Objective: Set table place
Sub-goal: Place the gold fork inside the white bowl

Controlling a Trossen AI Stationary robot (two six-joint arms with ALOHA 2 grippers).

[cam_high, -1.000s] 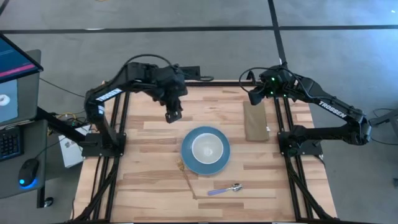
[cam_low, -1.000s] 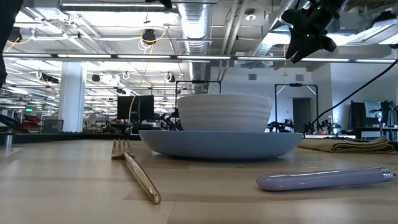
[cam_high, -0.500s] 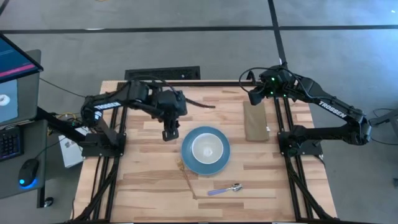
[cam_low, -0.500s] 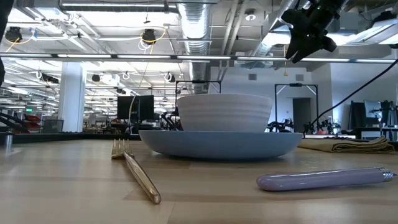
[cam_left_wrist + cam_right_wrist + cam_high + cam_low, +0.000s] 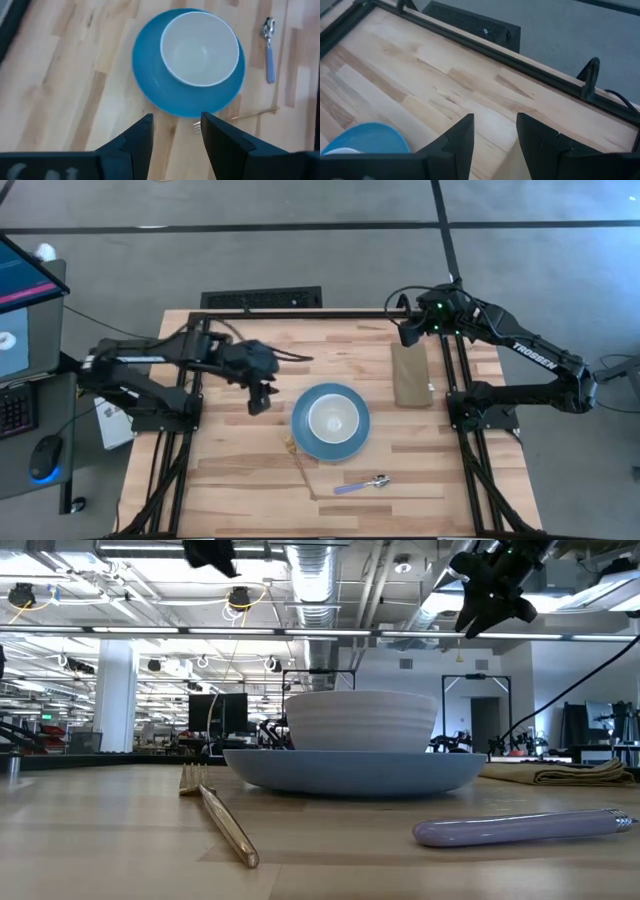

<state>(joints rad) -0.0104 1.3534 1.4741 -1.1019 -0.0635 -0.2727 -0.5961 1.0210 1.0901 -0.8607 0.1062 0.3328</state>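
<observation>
A blue plate sits mid-table with a white bowl standing on it. A gold fork lies flat just near-left of the plate. A spoon with a lavender handle lies nearer the near edge. My left gripper hovers open left of the plate. In its wrist view, the gripper looks down on the plate, bowl, fork and spoon. My right gripper hangs open above the table's far right part, and also shows in its wrist view.
An olive-brown folded pad lies flat on the table's right side, below the right gripper; in the low view it shows behind the plate. Bare wooden tabletop spreads left and near. Black frame rails edge the table.
My left gripper has moved toward the table's near edge and a little left, from beyond the plate's far-left side to beside its left rim, while its arm has folded back toward the left edge. It now shows at the top of the low view.
</observation>
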